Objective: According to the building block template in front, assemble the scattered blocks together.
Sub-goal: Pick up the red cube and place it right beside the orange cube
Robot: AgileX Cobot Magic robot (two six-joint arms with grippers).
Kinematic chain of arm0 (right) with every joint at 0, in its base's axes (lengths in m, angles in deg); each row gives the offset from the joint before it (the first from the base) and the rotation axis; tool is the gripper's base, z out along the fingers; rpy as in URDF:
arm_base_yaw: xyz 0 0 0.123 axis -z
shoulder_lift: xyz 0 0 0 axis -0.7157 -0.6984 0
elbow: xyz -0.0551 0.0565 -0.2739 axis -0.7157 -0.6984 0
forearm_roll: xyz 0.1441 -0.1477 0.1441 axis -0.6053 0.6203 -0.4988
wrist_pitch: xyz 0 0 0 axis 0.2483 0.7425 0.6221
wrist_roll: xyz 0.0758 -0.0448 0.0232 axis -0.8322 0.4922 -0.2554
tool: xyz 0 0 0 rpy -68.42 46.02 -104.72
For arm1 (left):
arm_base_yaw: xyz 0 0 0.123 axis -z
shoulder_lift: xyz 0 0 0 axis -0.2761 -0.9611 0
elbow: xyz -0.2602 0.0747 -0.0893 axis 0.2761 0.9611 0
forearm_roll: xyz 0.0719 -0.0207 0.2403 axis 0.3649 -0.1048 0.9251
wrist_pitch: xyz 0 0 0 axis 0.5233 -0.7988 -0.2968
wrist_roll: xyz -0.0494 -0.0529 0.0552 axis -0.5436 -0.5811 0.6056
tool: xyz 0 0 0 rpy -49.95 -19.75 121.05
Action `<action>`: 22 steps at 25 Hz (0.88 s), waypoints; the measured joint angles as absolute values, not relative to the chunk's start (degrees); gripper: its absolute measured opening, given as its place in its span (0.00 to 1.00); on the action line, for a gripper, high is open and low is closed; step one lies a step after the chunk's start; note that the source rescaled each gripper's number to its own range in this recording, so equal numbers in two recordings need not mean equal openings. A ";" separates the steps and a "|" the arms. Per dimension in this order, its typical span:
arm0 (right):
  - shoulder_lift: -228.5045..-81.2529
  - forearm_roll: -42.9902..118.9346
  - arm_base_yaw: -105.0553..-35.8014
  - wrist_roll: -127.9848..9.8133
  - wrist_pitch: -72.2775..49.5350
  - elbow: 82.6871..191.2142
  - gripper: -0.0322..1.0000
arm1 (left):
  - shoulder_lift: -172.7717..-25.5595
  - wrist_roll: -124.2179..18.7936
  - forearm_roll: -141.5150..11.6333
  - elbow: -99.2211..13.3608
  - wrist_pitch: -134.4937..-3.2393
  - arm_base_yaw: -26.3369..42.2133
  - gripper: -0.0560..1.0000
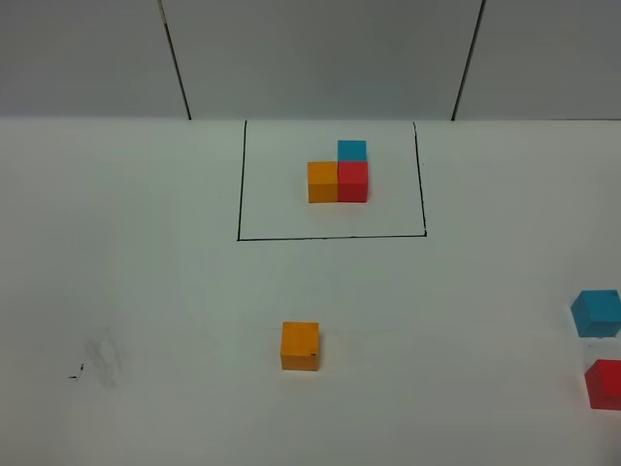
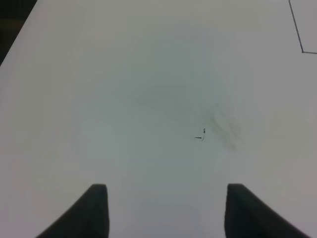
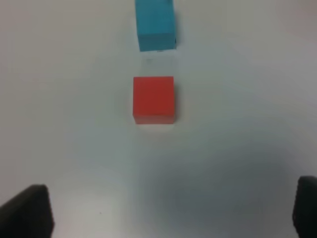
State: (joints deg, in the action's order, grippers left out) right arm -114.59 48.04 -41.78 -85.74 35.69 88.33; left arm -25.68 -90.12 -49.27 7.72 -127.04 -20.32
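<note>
The building block template sits at the back inside a black drawn rectangle (image 1: 239, 184): an orange cube (image 1: 322, 182) beside a red cube (image 1: 353, 181), with a blue cube (image 1: 352, 149) behind the red one. Of the scattered blocks, the orange one (image 1: 300, 346) lies at front centre. The blue one (image 1: 596, 313) (image 3: 156, 25) and the red one (image 1: 604, 383) (image 3: 153, 99) lie at the right edge. My right gripper (image 3: 166, 213) is wide open, short of the red block. My left gripper (image 2: 168, 213) is open over bare table. Neither gripper shows in the high view.
A small black mark with a grey smudge (image 1: 76, 374) (image 2: 200, 135) is on the white table at front left. A corner of the drawn rectangle (image 2: 297, 29) shows in the left wrist view, as does the table's edge (image 2: 15, 39). Grey wall panels stand behind.
</note>
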 joint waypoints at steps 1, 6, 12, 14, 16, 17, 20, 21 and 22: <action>-116.91 48.30 -41.78 -85.82 34.54 88.77 1.00 | -25.68 -90.12 -49.27 7.72 -127.04 -20.32 0.22; -130.17 49.26 -41.78 -86.09 29.23 90.33 1.00 | -25.68 -90.12 -49.27 7.72 -127.04 -20.32 0.22; -142.43 49.10 -41.78 -86.33 21.97 90.45 0.98 | -25.68 -90.12 -49.27 7.72 -127.04 -20.32 0.22; -145.85 48.04 -41.78 -86.33 19.87 90.48 0.97 | -25.68 -90.12 -49.27 7.72 -127.04 -20.32 0.22; -148.62 46.95 -41.78 -86.15 17.88 90.48 0.97 | -25.68 -90.12 -49.27 7.72 -127.04 -20.32 0.22; -150.00 46.66 -41.78 -86.10 17.08 90.48 0.96 | -25.68 -90.12 -49.27 7.72 -127.04 -20.32 0.22; -153.42 46.53 -41.78 -85.86 15.11 90.48 0.96 | -25.68 -90.12 -49.27 7.72 -127.04 -20.32 0.22; -154.52 46.49 -41.78 -85.66 14.65 90.48 0.95 | -25.68 -90.12 -49.27 7.72 -127.04 -20.32 0.22; -155.56 46.47 -41.78 -85.47 14.37 90.48 0.95 | -25.68 -90.12 -49.27 7.72 -127.04 -20.32 0.22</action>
